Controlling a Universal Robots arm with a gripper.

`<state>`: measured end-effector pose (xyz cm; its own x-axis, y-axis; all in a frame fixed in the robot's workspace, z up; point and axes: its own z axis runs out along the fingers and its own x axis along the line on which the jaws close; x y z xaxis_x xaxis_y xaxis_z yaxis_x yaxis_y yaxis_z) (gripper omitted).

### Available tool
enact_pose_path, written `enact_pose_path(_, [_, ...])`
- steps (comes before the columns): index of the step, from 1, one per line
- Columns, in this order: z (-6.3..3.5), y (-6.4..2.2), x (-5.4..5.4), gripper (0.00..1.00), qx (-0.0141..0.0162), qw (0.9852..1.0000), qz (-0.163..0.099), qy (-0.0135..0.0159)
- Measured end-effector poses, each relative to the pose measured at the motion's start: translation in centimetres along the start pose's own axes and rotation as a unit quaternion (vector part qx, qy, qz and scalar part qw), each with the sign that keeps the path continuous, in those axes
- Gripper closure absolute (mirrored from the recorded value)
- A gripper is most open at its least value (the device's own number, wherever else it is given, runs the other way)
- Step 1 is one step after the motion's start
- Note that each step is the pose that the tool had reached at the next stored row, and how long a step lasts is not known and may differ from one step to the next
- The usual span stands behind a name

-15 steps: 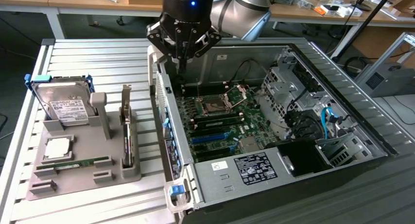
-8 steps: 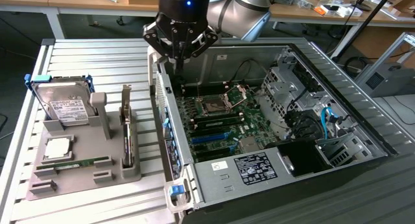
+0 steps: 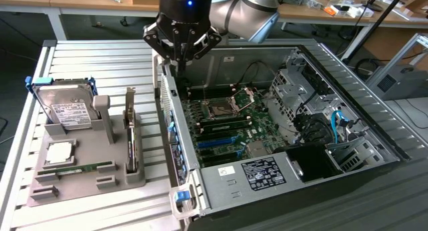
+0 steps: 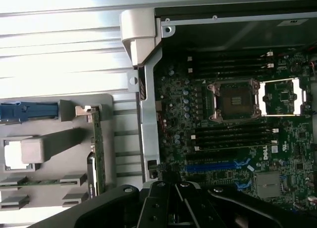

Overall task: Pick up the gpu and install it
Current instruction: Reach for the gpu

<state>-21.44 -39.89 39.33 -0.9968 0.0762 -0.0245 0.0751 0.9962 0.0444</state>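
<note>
The gpu stands on edge in a slot of the grey holder tray, on the exterior view's left of the open computer case. Its silver bracket points away from the tray's near end. In the wrist view the gpu shows as a thin green edge. My gripper hangs shut and holds nothing, just above the case's side wall and apart from the gpu. Its dark fingers meet over the motherboard's edge. Blue expansion slots lie on the motherboard.
The tray also carries a silver hard drive, a processor and a slim green memory stick. Cables and metal cages crowd the case's right side. A slatted metal table lies underneath.
</note>
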Motion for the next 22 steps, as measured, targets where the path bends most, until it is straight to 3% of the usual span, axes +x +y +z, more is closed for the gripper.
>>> enact_pose_path(22, [-0.05,-0.14,1.8,0.89,0.0,1.0,0.0,0.0])
